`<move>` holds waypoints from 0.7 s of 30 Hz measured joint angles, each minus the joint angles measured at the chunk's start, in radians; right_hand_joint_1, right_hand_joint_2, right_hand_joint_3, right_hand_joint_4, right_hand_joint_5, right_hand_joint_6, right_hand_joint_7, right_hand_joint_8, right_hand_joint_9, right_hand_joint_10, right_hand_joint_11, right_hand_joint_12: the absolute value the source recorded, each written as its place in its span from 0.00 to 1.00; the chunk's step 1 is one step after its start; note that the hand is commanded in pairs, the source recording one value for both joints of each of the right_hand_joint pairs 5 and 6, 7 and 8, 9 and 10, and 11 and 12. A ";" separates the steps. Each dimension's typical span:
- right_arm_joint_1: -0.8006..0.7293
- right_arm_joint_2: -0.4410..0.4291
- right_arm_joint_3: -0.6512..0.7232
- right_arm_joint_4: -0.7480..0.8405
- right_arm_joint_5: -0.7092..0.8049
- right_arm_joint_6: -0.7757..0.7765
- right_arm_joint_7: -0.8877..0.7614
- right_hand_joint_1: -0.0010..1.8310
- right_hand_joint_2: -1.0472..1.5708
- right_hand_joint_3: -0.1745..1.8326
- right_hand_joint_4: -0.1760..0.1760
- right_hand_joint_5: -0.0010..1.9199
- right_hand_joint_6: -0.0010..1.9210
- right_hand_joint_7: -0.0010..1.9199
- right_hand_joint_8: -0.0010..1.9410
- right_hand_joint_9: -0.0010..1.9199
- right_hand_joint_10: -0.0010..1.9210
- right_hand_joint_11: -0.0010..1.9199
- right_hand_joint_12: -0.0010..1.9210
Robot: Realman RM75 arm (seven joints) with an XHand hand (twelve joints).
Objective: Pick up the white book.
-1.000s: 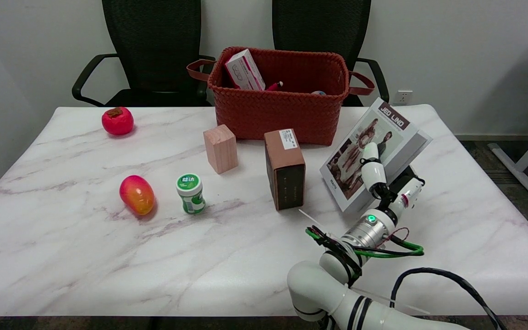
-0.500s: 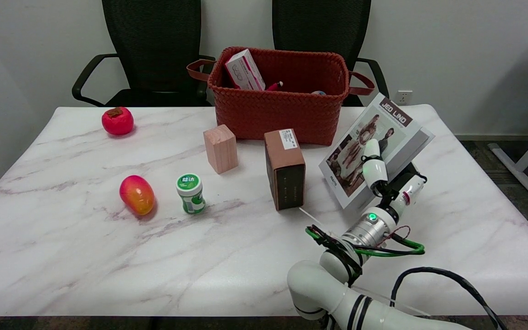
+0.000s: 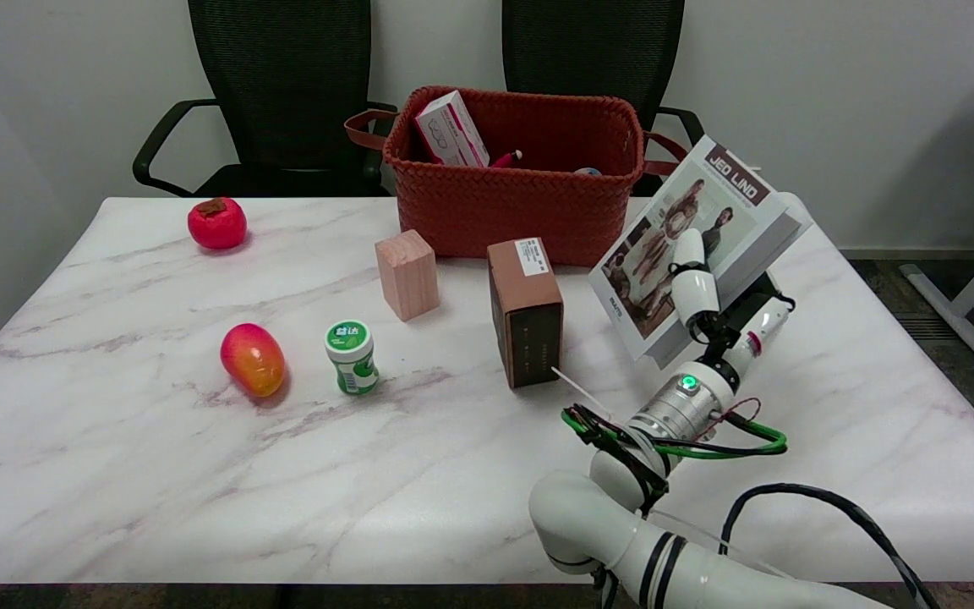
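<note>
The white book [image 3: 698, 245] is up off the table [image 3: 157, 474], tilted with its cover photograph facing the camera, over the right side of the tabletop just right of the basket. The right hand [image 3: 711, 309] holds it: one white finger lies across the cover and the rest of the hand is behind and under the lower edge. To the book's left stands a brown box [image 3: 526, 311] on end, and further left a pale wooden block [image 3: 407, 274]. Behind them sits the red woven basket [image 3: 521, 207]; a pink-and-white carton [image 3: 451, 128] leans inside at its left end, and a small red object and a bluish one show near the front, too small to identify. A green-lidded bottle [image 3: 352, 356], a mango-coloured fruit [image 3: 252, 359] and a red persimmon [image 3: 216, 222] lie well apart to the left.
</note>
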 measured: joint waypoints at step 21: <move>0.064 0.064 0.004 0.072 -0.113 -0.059 -0.119 0.59 0.80 0.26 0.50 0.50 0.50 0.80 0.79 0.67 0.67 0.60 0.60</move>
